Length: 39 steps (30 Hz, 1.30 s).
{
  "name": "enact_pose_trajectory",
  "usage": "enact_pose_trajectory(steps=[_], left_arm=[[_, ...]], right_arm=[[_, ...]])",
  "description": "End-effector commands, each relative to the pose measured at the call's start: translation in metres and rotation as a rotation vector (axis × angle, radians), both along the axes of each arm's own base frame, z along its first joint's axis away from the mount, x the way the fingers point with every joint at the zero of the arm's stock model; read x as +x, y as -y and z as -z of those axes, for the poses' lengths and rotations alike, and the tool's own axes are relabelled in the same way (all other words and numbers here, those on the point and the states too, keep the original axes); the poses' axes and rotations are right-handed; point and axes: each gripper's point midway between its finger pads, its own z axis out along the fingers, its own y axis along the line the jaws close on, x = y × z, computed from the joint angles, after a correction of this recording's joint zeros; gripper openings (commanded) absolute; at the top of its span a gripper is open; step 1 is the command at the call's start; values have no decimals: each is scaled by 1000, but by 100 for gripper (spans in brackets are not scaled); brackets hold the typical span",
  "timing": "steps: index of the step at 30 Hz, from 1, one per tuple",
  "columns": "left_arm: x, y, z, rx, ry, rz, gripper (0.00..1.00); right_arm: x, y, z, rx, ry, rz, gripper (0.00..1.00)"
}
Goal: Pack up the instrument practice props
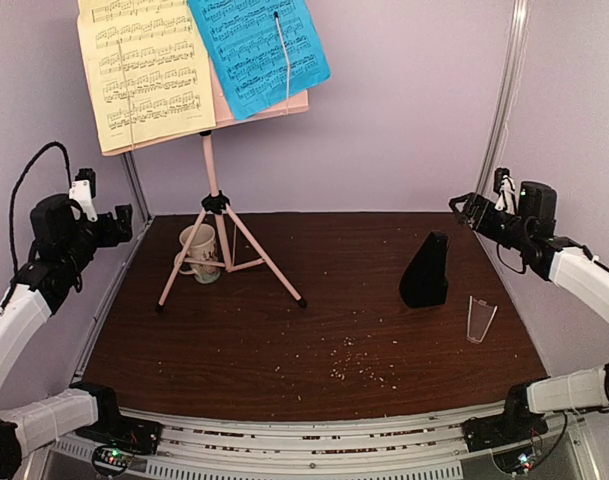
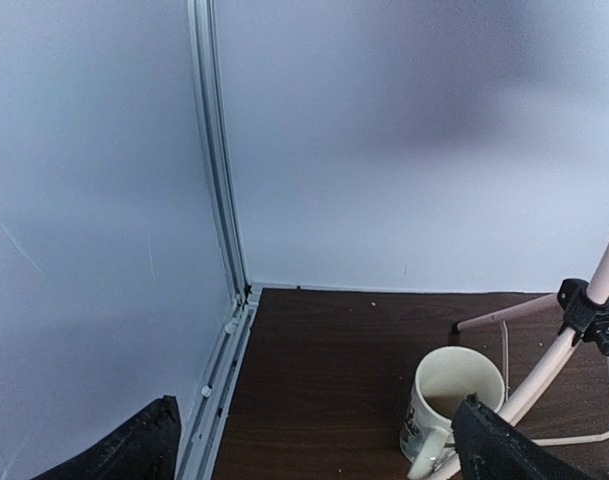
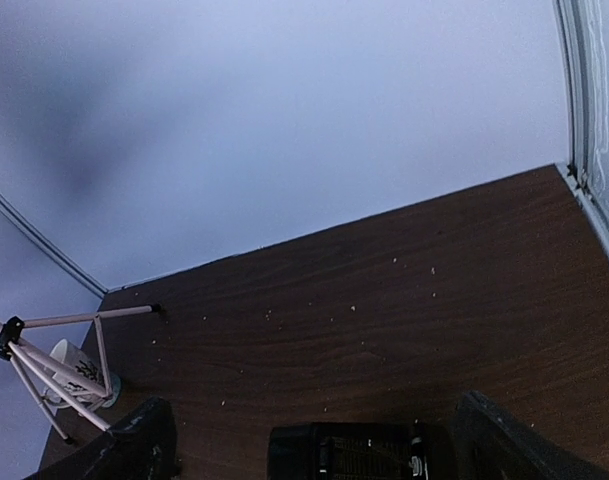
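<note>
A pink music stand (image 1: 216, 200) on tripod legs stands at the back left, its legs also in the left wrist view (image 2: 544, 370) and right wrist view (image 3: 44, 370). On its desk rest a yellow page (image 1: 144, 70) and a blue page (image 1: 256, 50). The black pyramid metronome (image 1: 425, 272) stands at the right, its top showing in the right wrist view (image 3: 349, 452). Its clear cover (image 1: 479, 319) lies beside it. My left gripper (image 1: 119, 222) hovers open at the left edge, my right gripper (image 1: 464, 208) open at the right, both holding nothing.
A beige mug (image 1: 200, 252) sits between the stand's legs, also in the left wrist view (image 2: 446, 410). Crumbs (image 1: 354, 365) are scattered over the brown table (image 1: 314, 330). Walls and metal rails (image 2: 219, 330) close in the sides.
</note>
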Motion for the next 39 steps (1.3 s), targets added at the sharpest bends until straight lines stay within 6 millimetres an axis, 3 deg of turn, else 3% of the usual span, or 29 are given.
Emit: enact_pose_trajectory(steps=[1,5,8,10,12,17,21,24,27,33,39], left_arm=[[0,-9,-21,101,95,-40,98],[2,-13,-10,136,78,-58,98],[2,-20,1,154,68,-97,98],[2,-23,4,165,67,-116,98],[3,-24,6,171,57,-117,98],[5,-14,-2,142,56,-61,98],[-1,-17,-2,147,73,-78,98],[-1,-21,-3,144,60,-106,98],[-5,-16,-11,140,86,-75,98],[-10,-14,-17,128,107,-63,98],[-9,-13,-17,125,108,-54,98]], right_arm=[[-2,-13,26,119,-136,-37,98],[4,-4,54,209,-255,30,92],[-4,14,70,462,-200,92,84],[-8,22,86,608,-196,111,73],[-9,25,111,609,-267,137,65],[-2,35,148,560,-356,216,60],[9,22,175,553,-473,172,53],[14,20,182,547,-489,166,39],[16,15,193,545,-521,142,35],[-1,-3,216,547,-599,75,34],[-24,-34,217,497,-638,-28,33]])
